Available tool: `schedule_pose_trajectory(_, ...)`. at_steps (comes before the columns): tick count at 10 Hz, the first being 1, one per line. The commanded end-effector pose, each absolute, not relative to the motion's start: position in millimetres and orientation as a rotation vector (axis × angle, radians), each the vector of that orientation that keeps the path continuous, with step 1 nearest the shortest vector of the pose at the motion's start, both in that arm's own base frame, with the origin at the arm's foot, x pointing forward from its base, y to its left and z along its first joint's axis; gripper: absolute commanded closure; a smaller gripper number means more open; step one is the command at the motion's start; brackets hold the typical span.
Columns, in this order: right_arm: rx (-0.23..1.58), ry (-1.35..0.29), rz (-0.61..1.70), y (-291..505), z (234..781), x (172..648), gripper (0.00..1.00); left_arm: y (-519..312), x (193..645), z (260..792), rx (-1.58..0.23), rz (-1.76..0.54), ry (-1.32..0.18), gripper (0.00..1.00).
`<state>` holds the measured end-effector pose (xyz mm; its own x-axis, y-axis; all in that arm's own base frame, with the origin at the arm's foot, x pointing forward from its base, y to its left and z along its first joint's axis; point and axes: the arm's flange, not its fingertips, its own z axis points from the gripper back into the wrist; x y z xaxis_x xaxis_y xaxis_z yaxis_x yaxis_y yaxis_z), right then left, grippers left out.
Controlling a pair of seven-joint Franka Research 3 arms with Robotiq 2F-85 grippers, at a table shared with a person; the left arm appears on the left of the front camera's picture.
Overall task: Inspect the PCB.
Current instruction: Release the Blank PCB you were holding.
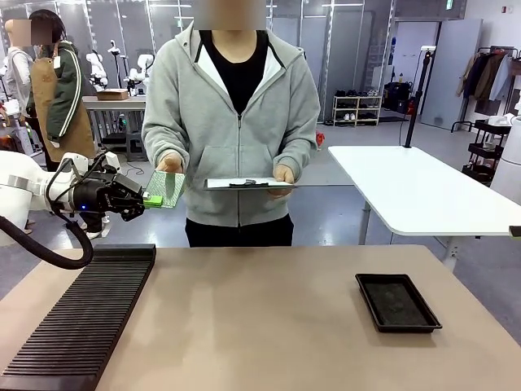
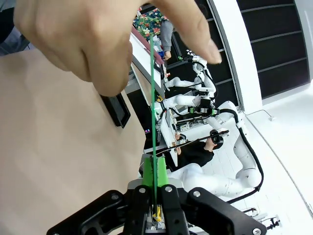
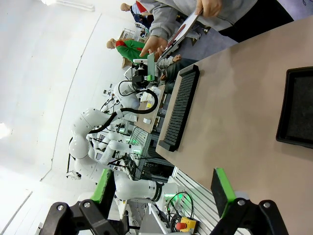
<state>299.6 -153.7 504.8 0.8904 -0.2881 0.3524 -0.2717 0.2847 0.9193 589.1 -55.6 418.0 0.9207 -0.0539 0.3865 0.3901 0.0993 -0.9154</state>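
Beyond the tan table's (image 1: 260, 326) far edge, the circuit board (image 1: 167, 189) hangs in the air. The left claw (image 1: 150, 200) has its green pads closed on one edge, and the person's hand (image 1: 169, 162) reaches for the opposite end. With only the claw holding on, a tug before the claw lets go could flex the thin board or drop it. It looks green, speckled and flat. Just beside it the person holds a clipboard (image 1: 248, 184), and a black tray (image 1: 367, 301) sits well apart on the table. The right claw (image 3: 164, 193) stands open and empty.
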Motion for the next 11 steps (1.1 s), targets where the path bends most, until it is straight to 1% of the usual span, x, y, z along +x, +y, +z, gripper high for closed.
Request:
schedule_pose_trajectory(1,1.306,-0.531,0.003,-153.3,506.0,302.1,0.0,-56.4,589.2,418.4,-1.439,-0.336,-0.283,1.0)
schedule_pose_trajectory(11,1.306,-0.531,0.003,-153.3,506.0,302.1,0.0,-56.4,589.2,418.4,-1.439,-0.336,-0.283,1.0)
